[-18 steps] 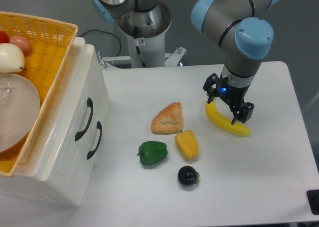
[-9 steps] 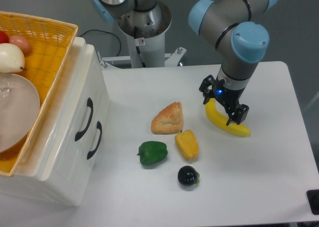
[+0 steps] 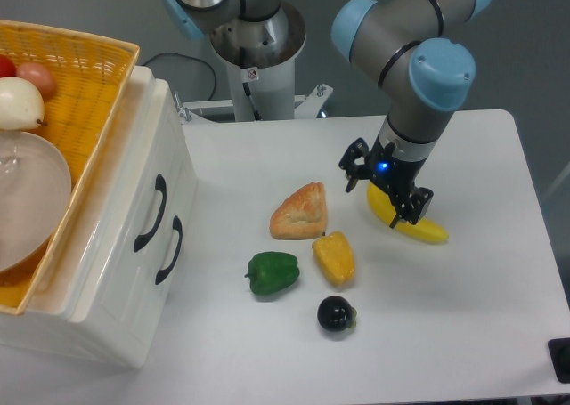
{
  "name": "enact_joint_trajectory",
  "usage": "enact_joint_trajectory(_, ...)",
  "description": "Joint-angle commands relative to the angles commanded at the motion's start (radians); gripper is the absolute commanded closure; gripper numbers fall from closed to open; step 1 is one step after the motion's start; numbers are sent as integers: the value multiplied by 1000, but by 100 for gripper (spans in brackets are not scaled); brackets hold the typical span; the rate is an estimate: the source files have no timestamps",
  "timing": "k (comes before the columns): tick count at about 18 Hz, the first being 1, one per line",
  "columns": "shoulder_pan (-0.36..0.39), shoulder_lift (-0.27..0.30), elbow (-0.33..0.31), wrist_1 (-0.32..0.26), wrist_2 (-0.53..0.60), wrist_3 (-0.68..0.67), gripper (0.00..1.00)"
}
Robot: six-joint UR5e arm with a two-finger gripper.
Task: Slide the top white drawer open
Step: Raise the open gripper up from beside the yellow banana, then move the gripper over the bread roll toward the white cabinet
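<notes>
Gripper [image 3: 385, 191] wide open, holding nothing, I see it above yellow banana [image 3: 411, 224]; glossy top white drawer [image 3: 158, 211] shut

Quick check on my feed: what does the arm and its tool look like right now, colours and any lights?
The arm is built of grey metallic tube segments with light blue caps on the joints. Its tool is black, with two dark fingers and a small blue light glowing on its body. A silver-grey base column carries a small red-and-white sticker.
</notes>
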Motion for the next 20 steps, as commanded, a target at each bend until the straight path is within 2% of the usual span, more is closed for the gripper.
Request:
enact_joint_trajectory(3,-15,3,-14,-26,17,-14,0)
enact_joint_trajectory(6,-54,12,-14,-66,17,-104,0)
enact_joint_trajectory(10,-95,17,-14,-69,8,-201,0)
enact_joint_trajectory(14,-136,15,-17,-77,8,-241,0)
enact_joint_trajectory(16,-182,20,-17,-65,5,-310,0)
enact_joint_trajectory(20,-216,25,-14,-64,6,-402,0)
